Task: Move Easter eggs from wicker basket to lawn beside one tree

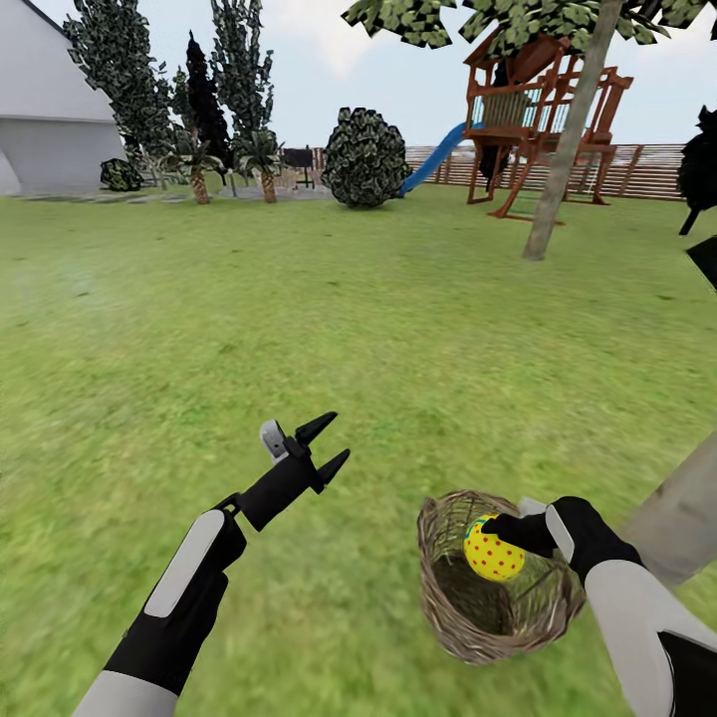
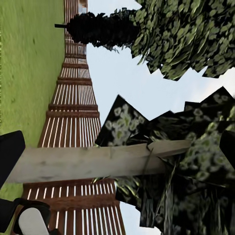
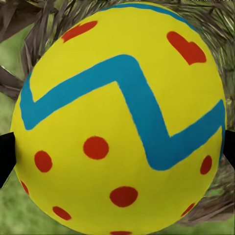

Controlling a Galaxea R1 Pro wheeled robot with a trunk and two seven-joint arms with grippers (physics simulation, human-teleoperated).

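Right claw (image 1: 510, 535) clamped on 1 Easter egg (image 1: 492, 550), right at the rim of the wicker basket (image 1: 448, 607) on the lawn (image 1: 299, 329); left claw (image 1: 327, 444) spread apart, holding nothing. Can't see any other eggs inside from here. Nothing dropped by the tree (image 1: 570, 139) yet, right beside the basket, so pretty early going.

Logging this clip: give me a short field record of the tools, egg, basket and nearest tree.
left tool: open, empty, raised above the lawn
right tool: shut on egg, over the basket
egg: yellow, red dots, blue zigzag
basket: on lawn; other eggs cannot be seen
tree: ahead right, pale trunk
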